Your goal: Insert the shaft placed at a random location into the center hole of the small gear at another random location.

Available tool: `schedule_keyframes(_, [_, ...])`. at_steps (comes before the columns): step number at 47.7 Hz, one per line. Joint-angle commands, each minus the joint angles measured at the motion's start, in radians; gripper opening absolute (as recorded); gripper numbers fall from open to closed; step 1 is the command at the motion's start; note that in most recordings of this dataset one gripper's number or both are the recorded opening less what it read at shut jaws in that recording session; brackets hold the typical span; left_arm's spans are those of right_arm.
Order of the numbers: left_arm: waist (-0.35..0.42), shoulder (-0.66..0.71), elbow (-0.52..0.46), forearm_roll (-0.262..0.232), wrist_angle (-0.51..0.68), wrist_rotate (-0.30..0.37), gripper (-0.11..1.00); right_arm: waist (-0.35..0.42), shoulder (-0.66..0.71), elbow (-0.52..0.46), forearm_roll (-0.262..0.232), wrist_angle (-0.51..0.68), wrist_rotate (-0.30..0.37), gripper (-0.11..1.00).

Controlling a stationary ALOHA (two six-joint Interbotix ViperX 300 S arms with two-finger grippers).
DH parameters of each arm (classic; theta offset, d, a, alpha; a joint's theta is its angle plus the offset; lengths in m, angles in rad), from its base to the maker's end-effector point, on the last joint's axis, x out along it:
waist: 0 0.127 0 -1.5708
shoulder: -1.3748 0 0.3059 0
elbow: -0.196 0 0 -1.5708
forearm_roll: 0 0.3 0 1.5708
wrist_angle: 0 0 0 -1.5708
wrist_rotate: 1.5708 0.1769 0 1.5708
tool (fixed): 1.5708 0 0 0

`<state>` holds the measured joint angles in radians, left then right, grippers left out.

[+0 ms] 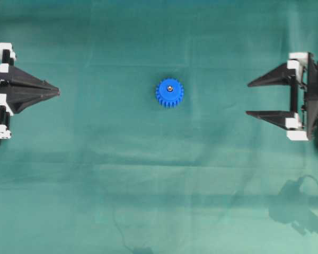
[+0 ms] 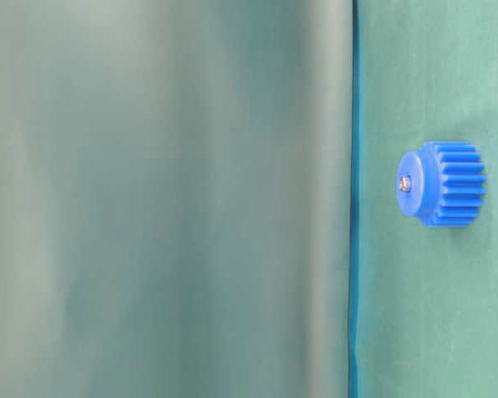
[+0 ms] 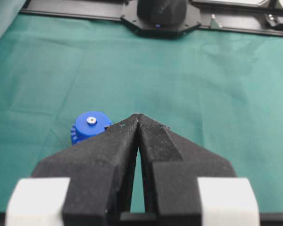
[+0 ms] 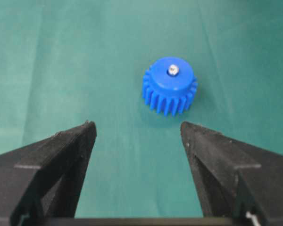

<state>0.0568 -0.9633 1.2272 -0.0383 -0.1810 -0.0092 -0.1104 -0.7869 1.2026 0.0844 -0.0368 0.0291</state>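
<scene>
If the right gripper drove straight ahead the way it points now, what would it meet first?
Probably the small gear, shaft already seated in its hub. The open right gripper points at it over bare cloth, and the gear could pass between its fingers.

The small gear [image 1: 169,93] stood alone on the green cloth [image 1: 148,185], with bare cloth on every side of it. The left gripper [image 1: 57,92], fingers together, sat well apart to the gear's left; the right gripper [image 1: 247,99], fingers spread, well apart to its right. The shaft [image 4: 173,69] filled the gear's center hole.
</scene>
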Motion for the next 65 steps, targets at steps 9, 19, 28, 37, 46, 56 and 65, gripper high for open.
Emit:
schedule_keyframes(9, [-0.002,0.003,-0.011,0.0,-0.006,0.0,-0.01,0.002,-0.066,0.012,-0.002,0.052,0.002,0.74])
schedule_keyframes(19, [-0.002,0.003,-0.009,0.0,-0.006,0.0,-0.01,0.002,-0.063,0.012,-0.002,0.055,0.002,0.74])
schedule_keyframes(28, [-0.002,0.003,-0.009,0.0,-0.005,0.0,-0.01,0.002,-0.063,0.014,-0.002,0.052,0.002,0.74])
schedule_keyframes(37, [-0.002,0.003,-0.009,0.0,0.005,0.0,-0.01,0.002,-0.063,0.012,-0.002,0.051,0.002,0.74])
schedule_keyframes(46, [-0.002,0.003,-0.009,0.0,0.006,0.002,-0.01,0.002,-0.063,0.012,-0.002,0.049,0.002,0.74])
schedule_keyframes(56, [-0.002,0.003,-0.009,0.0,0.006,0.002,-0.01,0.002,-0.063,0.012,-0.002,0.048,0.002,0.74])
schedule_keyframes(65, [-0.002,0.003,-0.009,0.0,0.006,0.002,-0.01,0.002,-0.063,0.012,-0.002,0.048,0.002,0.74])
